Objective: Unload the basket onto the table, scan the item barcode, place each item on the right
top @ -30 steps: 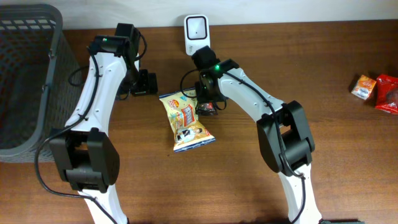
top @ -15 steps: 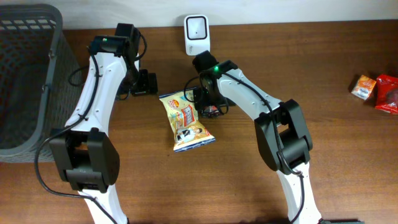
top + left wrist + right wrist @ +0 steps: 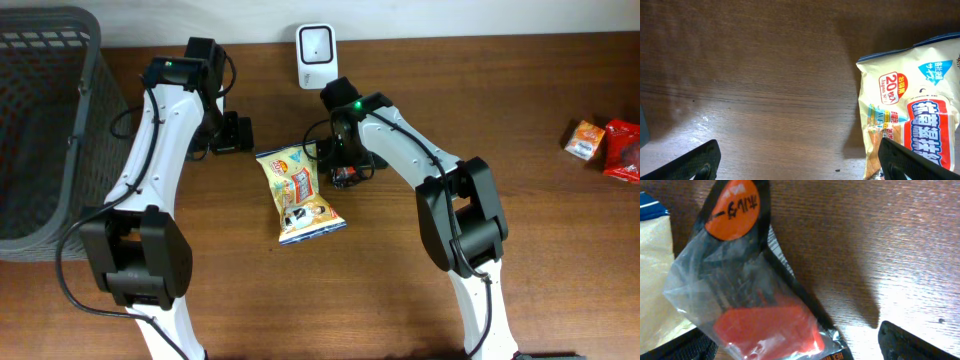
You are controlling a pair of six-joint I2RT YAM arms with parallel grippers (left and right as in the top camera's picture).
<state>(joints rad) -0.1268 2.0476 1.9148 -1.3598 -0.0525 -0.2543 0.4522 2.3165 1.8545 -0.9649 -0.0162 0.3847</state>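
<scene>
A small dark and clear packet (image 3: 765, 320) with red contents and an orange sticker (image 3: 735, 205) lies on the wooden table, between the wide-apart fingers of my right gripper (image 3: 800, 347), which is open and holds nothing. Right beside the packet lies a yellow snack bag (image 3: 298, 195), its edge showing in the right wrist view (image 3: 655, 270). The white barcode scanner (image 3: 315, 55) stands at the table's back edge, behind the right gripper (image 3: 343, 170). My left gripper (image 3: 807, 165) hovers open over bare wood, the snack bag (image 3: 915, 100) by its right finger.
A grey mesh basket (image 3: 40, 130) fills the far left of the table. Red and orange snack packets (image 3: 610, 145) lie at the far right edge. The left arm (image 3: 165, 130) stretches from the front toward the back left.
My right gripper has opened and let go of the small red packet, which now rests on the table, and the arm has shifted slightly right. The left arm has not moved.
</scene>
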